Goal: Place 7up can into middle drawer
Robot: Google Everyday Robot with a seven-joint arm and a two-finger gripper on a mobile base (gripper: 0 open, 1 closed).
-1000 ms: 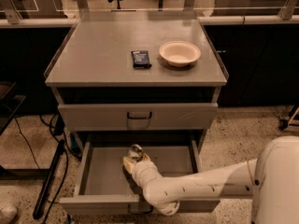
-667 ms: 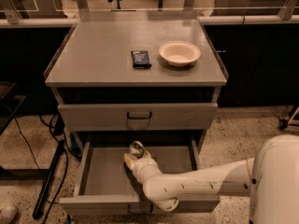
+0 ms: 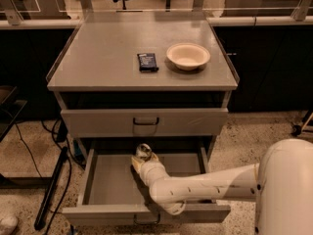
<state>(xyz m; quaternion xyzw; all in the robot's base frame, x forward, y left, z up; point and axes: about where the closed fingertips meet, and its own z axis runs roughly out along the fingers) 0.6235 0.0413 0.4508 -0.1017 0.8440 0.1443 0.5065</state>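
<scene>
The middle drawer (image 3: 105,182) is pulled out at the bottom of the grey cabinet, its shallow tray open below the shut drawer above. My white arm reaches in from the lower right. My gripper (image 3: 142,156) is inside the drawer near its back, shut on the 7up can (image 3: 143,150), whose shiny top and whitish side show just under the upper drawer's front. The can is held low over the tray floor; I cannot tell whether it touches it.
A cream bowl (image 3: 188,56) and a flat dark packet (image 3: 147,61) lie on the cabinet top (image 3: 98,62). The upper drawer (image 3: 145,122) is shut. Cables and a dark pole lie on the floor at the left. Dark cabinets stand behind.
My arm has pushed slightly further into the drawer, carrying the can a little toward the back. Nothing else has moved.
</scene>
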